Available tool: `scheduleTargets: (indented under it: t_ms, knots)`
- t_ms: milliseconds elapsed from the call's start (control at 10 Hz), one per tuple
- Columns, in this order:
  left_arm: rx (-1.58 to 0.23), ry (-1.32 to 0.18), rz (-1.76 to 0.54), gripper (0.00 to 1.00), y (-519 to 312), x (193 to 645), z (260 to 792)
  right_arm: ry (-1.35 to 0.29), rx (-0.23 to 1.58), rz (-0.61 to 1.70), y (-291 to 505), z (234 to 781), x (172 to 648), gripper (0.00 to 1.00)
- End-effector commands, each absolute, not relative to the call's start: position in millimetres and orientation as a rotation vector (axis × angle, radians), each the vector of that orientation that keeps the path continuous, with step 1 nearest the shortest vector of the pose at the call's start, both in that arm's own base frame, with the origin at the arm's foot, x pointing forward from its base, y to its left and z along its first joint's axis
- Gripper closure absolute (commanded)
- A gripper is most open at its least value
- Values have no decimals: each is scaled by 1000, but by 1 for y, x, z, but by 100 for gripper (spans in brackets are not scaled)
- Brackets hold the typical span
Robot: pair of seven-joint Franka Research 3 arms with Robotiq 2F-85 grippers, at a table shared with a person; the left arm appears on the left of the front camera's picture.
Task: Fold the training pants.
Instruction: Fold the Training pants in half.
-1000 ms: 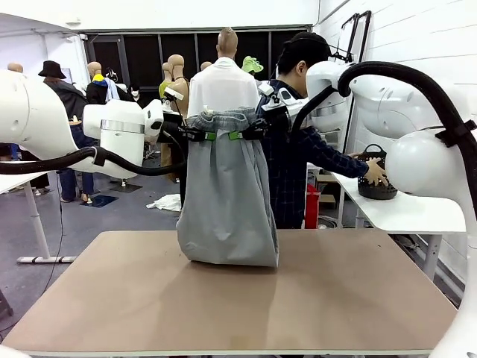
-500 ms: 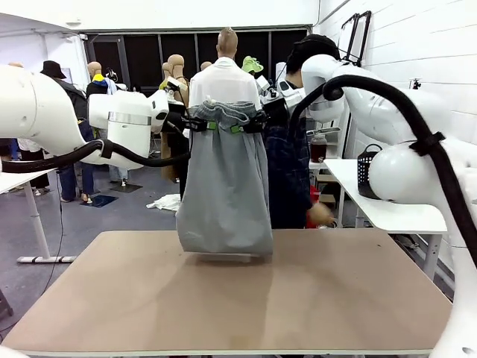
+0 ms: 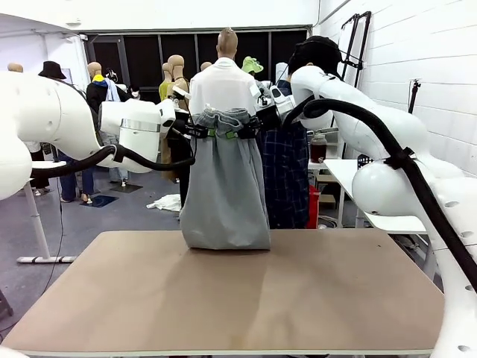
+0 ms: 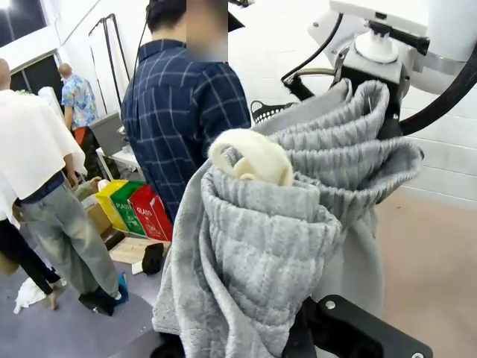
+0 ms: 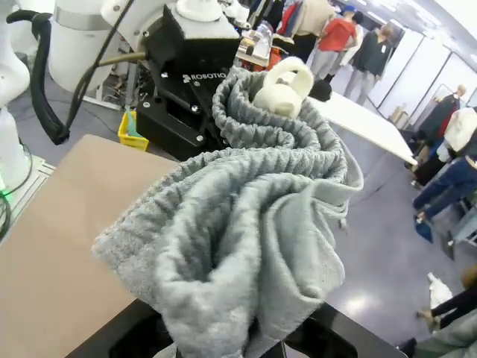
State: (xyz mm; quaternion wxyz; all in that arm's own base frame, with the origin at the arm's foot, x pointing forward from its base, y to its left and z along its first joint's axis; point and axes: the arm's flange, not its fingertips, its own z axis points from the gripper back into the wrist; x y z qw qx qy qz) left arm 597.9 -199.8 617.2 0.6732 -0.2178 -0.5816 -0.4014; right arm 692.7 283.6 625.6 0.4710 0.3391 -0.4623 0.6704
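The light grey training pants (image 3: 225,194) hang upright by their gathered waistband over the far part of the table. My left gripper (image 3: 200,132) is shut on the waistband's left end and my right gripper (image 3: 247,132) on its right end, a short way apart. The lower edge of the pants sits about at the table's far edge. In the left wrist view the bunched waistband (image 4: 298,186) with a white drawstring knot (image 4: 250,156) covers my fingers, and the right gripper (image 4: 376,74) holds the far end. In the right wrist view, grey cloth (image 5: 238,224) fills the jaws.
The brown table (image 3: 223,298) lies bare in front of the pants. A person in a dark plaid shirt (image 3: 287,179) stands just behind the pants and my right arm. A white side table (image 3: 395,216) stands at the right by the wall.
Both grippers have carried the hanging pants farther across the table. The person has left the side table and now stands behind the pants.
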Motion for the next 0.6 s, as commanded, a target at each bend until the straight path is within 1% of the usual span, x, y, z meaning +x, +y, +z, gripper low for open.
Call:
scheduleTargets:
  t_ms: [0, 200, 500]
  knots:
    - [-550, -1291, -862, 100, -182, 592, 616, -1128, 918, 1552, 278, 639, 693, 100]
    - [-594, -1213, -832, 100, -167, 574, 604, -1043, 1036, 1453, 268, 630, 676, 100]
    - [-647, -1142, -826, 100, -167, 547, 582, -928, 1096, 1366, 266, 603, 653, 100]
